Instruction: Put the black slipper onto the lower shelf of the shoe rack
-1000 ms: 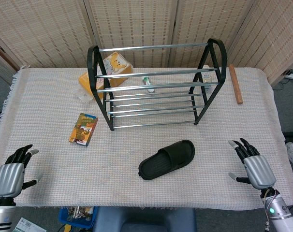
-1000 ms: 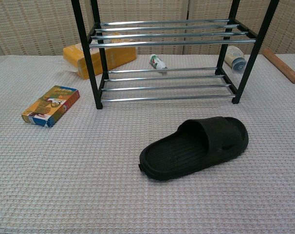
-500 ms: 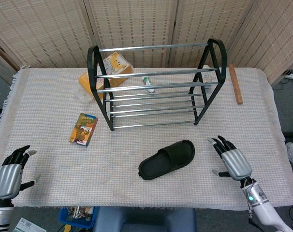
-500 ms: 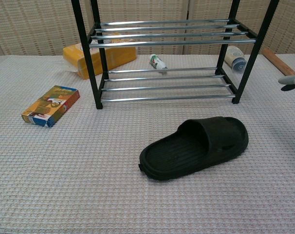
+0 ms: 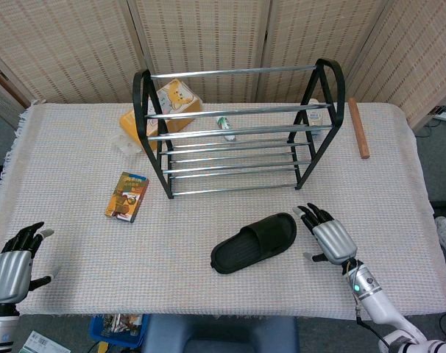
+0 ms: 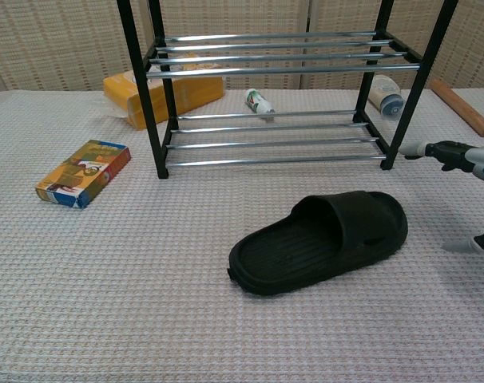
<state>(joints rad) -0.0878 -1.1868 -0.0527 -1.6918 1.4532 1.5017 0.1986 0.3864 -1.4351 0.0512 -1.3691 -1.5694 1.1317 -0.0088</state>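
The black slipper (image 5: pixel 254 242) (image 6: pixel 320 240) lies sole-down on the table cloth, in front of the shoe rack (image 5: pixel 238 132) (image 6: pixel 274 88), toe end pointing right. My right hand (image 5: pixel 327 236) (image 6: pixel 466 163) hovers just right of the slipper's toe with fingers spread, holding nothing and not touching it. My left hand (image 5: pixel 13 263) stays at the table's near left corner, fingers apart and empty; the chest view does not show it. The rack's lower shelf bars (image 6: pixel 274 144) carry nothing.
A colourful small box (image 5: pixel 126 195) (image 6: pixel 83 172) lies left of the rack. Behind the rack are an orange tissue pack (image 5: pixel 164 104) (image 6: pixel 158 92), a small tube (image 6: pixel 259 102) and a bottle (image 6: pixel 385 95). A wooden stick (image 5: pixel 358 127) (image 6: pixel 462 106) lies at the far right.
My right hand has moved left from the table's right edge to just beside the slipper's toe. The left hand has stayed where it was. The slipper has not moved.
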